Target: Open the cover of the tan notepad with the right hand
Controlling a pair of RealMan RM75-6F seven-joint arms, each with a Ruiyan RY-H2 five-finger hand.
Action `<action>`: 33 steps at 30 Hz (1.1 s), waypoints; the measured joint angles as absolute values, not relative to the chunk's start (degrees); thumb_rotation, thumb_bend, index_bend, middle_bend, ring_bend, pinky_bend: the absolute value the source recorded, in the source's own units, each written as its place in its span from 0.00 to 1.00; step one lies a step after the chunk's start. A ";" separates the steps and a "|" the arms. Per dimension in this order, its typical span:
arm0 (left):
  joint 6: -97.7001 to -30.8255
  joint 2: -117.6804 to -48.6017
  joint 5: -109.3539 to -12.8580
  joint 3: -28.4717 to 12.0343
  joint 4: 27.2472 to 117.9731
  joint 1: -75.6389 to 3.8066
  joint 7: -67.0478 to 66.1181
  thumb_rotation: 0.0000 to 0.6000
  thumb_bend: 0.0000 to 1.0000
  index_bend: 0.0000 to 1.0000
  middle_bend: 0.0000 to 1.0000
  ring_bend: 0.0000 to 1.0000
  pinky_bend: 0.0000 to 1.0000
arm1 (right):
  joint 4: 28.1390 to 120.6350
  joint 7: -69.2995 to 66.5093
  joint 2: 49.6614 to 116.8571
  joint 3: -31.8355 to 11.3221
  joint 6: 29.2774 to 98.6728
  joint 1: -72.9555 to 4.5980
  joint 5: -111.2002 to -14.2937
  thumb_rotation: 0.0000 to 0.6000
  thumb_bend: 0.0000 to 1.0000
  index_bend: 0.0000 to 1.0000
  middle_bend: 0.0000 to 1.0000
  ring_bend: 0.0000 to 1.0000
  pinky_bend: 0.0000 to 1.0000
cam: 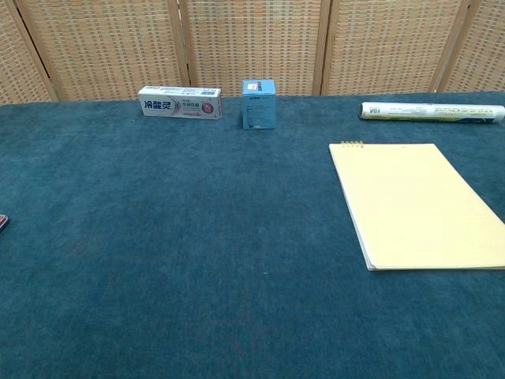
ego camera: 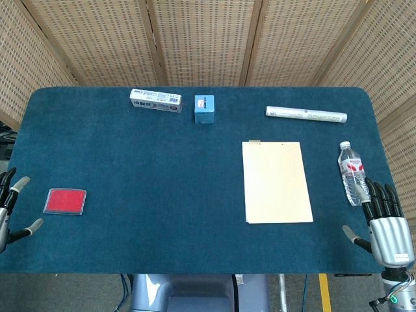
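The tan notepad (ego camera: 275, 182) lies flat and closed on the blue table, right of centre, its binding at the far edge; the chest view shows the notepad (cam: 418, 201) at the right too. My right hand (ego camera: 382, 221) hovers at the table's front right corner, to the right of and nearer than the pad, fingers spread and holding nothing. My left hand (ego camera: 10, 205) sits at the front left edge, mostly cut off, fingers apart and empty. Neither hand shows in the chest view.
A water bottle (ego camera: 353, 173) lies between the notepad and my right hand. Along the far edge stand a toothpaste box (ego camera: 155, 101), a small blue box (ego camera: 204, 108) and a white roll (ego camera: 305, 115). A red card case (ego camera: 65, 201) lies near my left hand.
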State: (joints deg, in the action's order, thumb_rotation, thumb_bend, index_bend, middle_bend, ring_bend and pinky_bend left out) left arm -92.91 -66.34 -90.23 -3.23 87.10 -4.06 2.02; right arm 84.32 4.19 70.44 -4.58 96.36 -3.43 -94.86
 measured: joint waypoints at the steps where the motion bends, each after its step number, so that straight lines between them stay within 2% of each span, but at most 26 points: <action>1: -92.71 -66.17 -90.07 -3.17 87.37 -4.02 1.74 1.00 0.00 0.00 0.00 0.00 0.00 | 84.60 4.61 70.31 -4.50 96.24 -3.43 -94.81 1.00 0.00 0.01 0.00 0.00 0.00; 13: -91.10 -65.03 -89.37 -2.74 89.01 -4.01 1.13 1.00 0.00 0.00 0.00 0.00 0.00 | 84.30 6.30 70.15 -3.05 92.18 -4.86 -95.98 1.00 0.00 0.01 0.00 0.00 0.00; 18: -90.57 -64.62 -88.91 -2.74 89.85 -4.09 0.73 1.00 0.00 0.00 0.00 0.00 0.00 | 81.02 6.68 71.74 -1.90 86.57 -7.53 -97.06 1.00 0.00 0.04 0.00 0.00 0.00; 22: -90.91 -64.64 -88.51 -3.08 90.16 -3.94 0.51 1.00 0.00 0.00 0.00 0.00 0.00 | 74.44 5.94 74.97 -1.22 80.03 -11.38 -97.67 1.00 0.00 0.07 0.00 0.00 0.00; 29: -91.51 -64.42 -88.14 -3.35 90.22 -3.48 1.48 1.00 0.00 0.00 0.00 0.00 0.00 | 63.77 4.09 81.95 0.33 73.43 -16.91 -99.28 1.00 0.26 0.07 0.00 0.00 0.00; 33: -91.64 -64.15 -88.04 -3.38 90.14 -3.27 2.20 1.00 0.00 0.00 0.00 0.00 0.00 | 60.42 3.10 84.80 1.02 71.90 -18.61 -99.57 1.00 0.33 0.07 0.00 0.00 0.00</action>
